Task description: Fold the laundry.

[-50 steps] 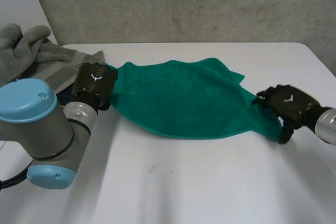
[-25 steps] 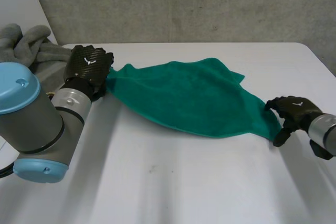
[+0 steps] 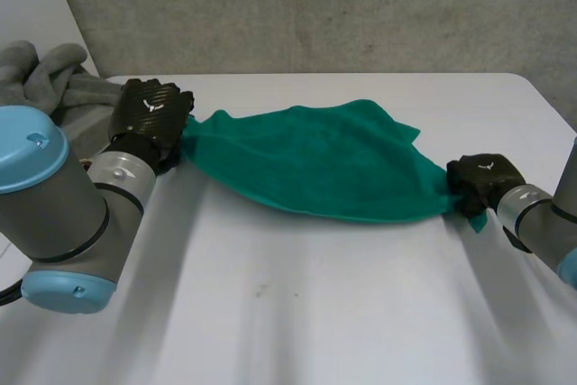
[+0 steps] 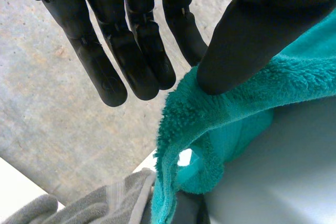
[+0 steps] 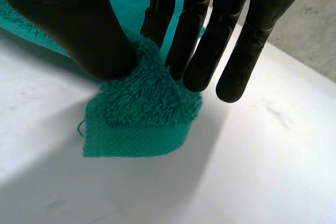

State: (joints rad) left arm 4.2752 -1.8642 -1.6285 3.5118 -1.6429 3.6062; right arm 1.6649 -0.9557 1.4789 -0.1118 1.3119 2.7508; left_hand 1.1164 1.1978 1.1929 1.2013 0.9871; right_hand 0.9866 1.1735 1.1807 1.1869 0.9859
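Left hand (image 3: 153, 113) and right hand (image 3: 482, 179), arms spread, pinch thumb against straight fingers (image 5: 195, 30).

Towel (image 3: 315, 169) was plain teal-green, its flat hem band the same teal, left hand (image 3: 153, 114) black with a fine weave pattern, right hand (image 3: 482, 182) black, heaped cloth (image 3: 41, 87) grey, table (image 3: 297, 313) white, wall (image 3: 315, 6) mottled grey, arm cap (image 3: 27, 146) light blue

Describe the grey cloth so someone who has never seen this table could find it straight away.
On the white table, go to the far corner on the robot's left. There, just past the left hand, lies the grey cloth. Unlike the teal towel stretched between left hand and right hand, it is crumpled in a heap and unheld.
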